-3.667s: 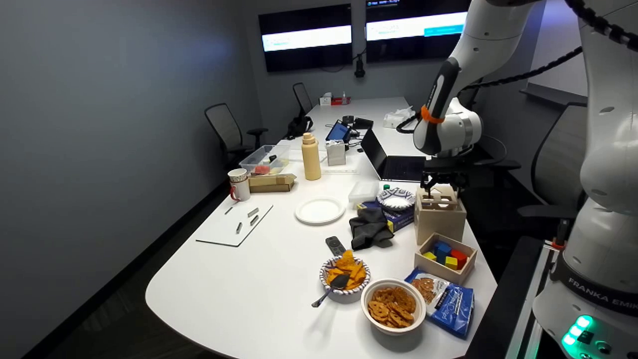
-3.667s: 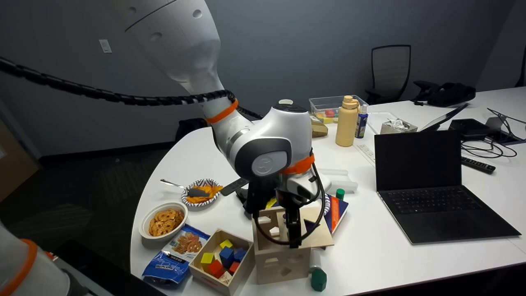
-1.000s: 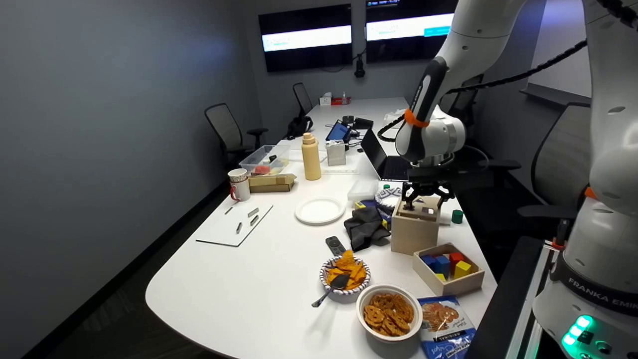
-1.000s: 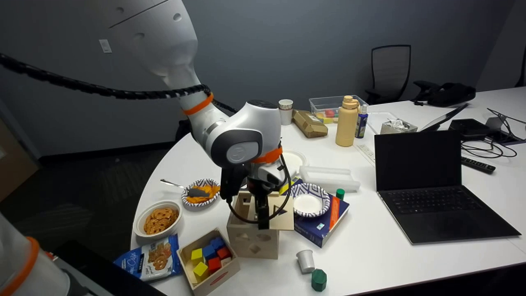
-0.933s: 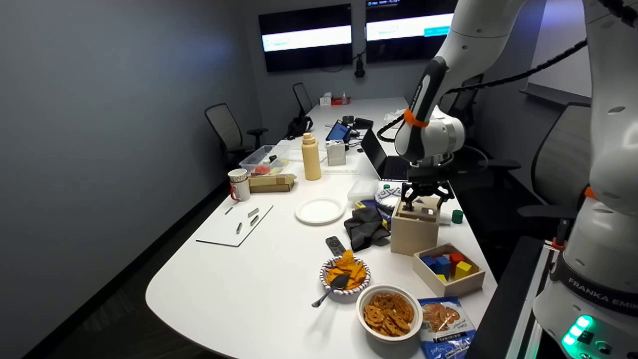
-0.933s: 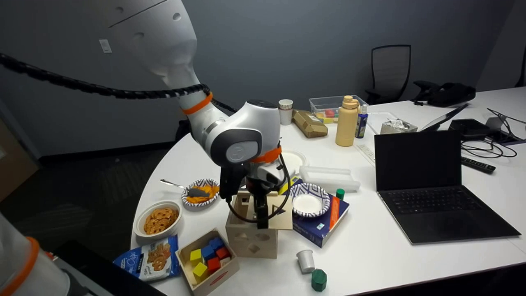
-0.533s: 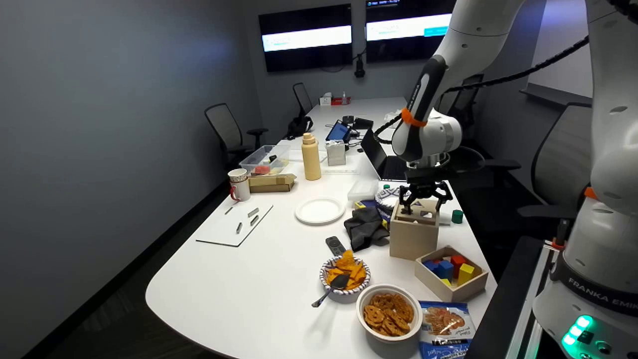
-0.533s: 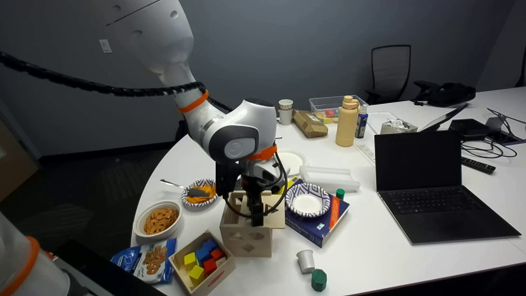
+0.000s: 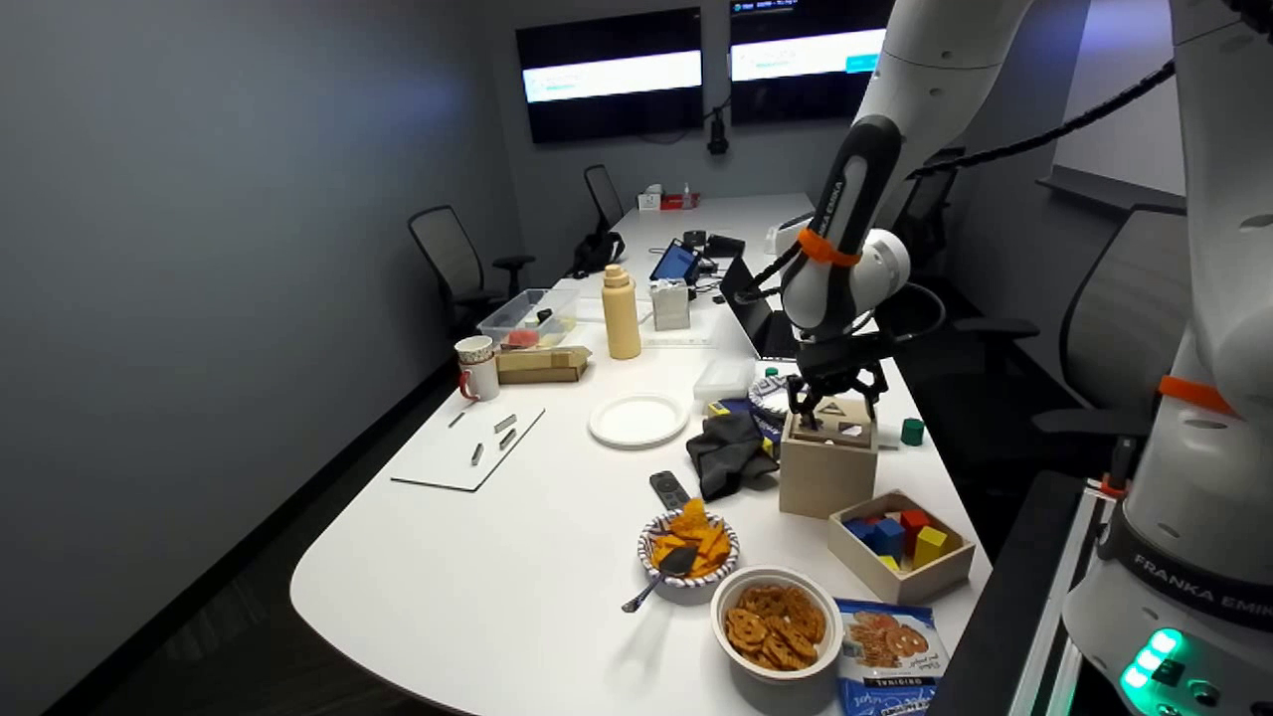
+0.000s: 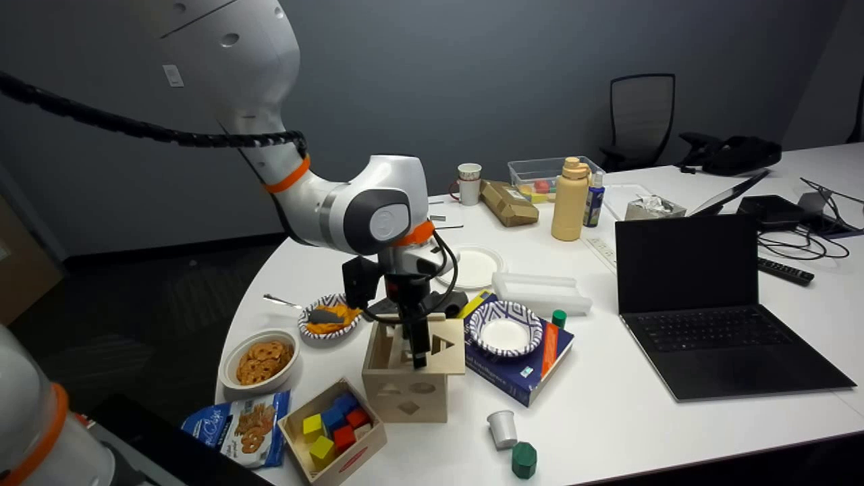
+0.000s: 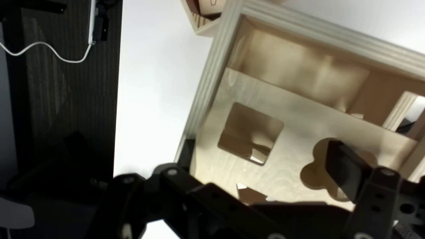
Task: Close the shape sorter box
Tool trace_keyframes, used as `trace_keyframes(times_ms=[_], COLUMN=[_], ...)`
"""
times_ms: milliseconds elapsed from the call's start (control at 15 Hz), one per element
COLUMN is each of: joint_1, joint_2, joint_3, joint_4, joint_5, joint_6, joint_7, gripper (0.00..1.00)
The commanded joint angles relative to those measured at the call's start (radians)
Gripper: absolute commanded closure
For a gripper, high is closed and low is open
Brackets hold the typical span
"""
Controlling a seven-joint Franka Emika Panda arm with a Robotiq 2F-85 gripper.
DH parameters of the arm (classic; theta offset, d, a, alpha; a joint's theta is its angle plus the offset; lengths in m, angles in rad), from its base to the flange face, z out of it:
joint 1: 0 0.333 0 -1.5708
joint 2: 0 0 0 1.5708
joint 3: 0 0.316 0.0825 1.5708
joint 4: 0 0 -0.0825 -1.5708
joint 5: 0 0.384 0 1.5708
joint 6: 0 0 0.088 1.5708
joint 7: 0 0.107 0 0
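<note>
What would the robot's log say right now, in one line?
task: close box | tool: open, at lid | lid: partly over box, overhanging one side | status: not yet closed

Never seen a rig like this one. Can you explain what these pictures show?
The machine is a single white robot arm ending in two black fingers. Two cameras stand outside the robot, viewing the table from different places; the wrist view comes from a camera near the fingers, looking down. Below them is a wooden shape sorter box. Its lid only partly covers it and sticks out past one side. Elsewhere on the table are a wooden tray of coloured blocks, a bowl of pretzel crisps, a laptop and a water bottle, among other things. Nothing looks gripped: the fingers stand apart, one over the lid's clover-shaped hole; whether its tip reaches in, I can't tell.
</note>
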Motion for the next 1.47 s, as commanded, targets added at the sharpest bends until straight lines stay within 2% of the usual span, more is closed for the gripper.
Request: trace_keyframes(times_ms=[0,200,600,1400], joint_1=[0.044,0.045,0.024,-0.004], joint_2=[-0.054,-0.067,-0.075,-0.114], joint_3=[-0.026,-0.016,0.029,0.068], joint_4=[-0.029,-0.028,-0.030,-0.049], joint_5=[-0.106,-0.150,-0.139,-0.122], joint_6=[-0.013,-0.041,-0.111,-0.121], joint_7=[0.098,0.135,0.126,0.133], gripper=[0.00,0.00,0.00,0.00])
